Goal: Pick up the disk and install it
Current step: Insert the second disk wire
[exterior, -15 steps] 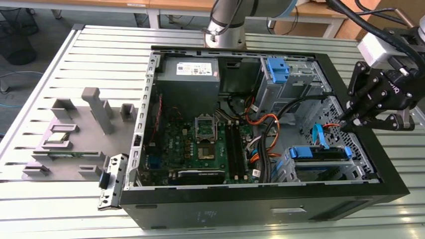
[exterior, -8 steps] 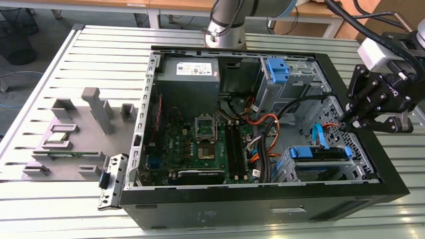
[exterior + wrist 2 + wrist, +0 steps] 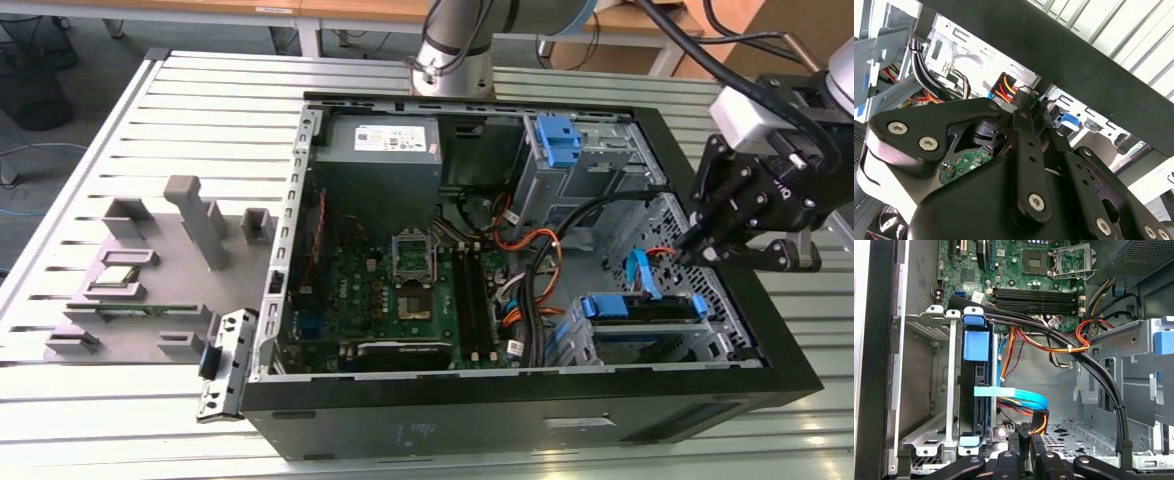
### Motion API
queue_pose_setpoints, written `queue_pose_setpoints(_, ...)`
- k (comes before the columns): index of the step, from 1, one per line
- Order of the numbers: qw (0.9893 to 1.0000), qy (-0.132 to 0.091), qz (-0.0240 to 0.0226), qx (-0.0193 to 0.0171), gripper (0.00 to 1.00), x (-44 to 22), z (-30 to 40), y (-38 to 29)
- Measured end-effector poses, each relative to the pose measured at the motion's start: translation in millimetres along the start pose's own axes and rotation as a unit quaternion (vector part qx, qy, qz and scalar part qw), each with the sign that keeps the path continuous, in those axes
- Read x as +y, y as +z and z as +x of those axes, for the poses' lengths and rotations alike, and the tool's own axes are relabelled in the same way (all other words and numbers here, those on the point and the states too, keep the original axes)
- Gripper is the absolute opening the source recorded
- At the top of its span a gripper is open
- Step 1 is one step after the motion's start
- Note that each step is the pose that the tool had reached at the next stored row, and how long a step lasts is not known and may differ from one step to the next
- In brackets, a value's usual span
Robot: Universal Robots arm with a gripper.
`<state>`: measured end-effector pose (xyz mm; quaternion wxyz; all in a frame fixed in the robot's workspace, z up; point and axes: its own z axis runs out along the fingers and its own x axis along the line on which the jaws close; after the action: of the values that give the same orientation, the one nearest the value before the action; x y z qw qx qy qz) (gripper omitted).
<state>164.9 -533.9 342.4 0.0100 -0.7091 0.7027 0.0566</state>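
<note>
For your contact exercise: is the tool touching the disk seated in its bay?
Apart. In the first wrist view the tool sits beside the disk, with open space between them.

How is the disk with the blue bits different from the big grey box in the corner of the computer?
The disk is smaller than the grey box. The disk has blue plastic on it, while the grey box has no blue, just a little white label. The disk sits in a metal cage close to the pincer, while the grey box sits in the far corner by the arm's base. Both are inside the black computer case.
</note>
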Motion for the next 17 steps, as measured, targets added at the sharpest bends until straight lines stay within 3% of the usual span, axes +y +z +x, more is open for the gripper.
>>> queue_pose_setpoints(7, 1.0, 0.0, 0.0, 0.0005, 0.24, 2.2, 0.7, 3.5)
queue_pose_setpoints(17, 1.0, 0.0, 0.0, 0.0007, 0.22, 2.2, 0.7, 3.5)
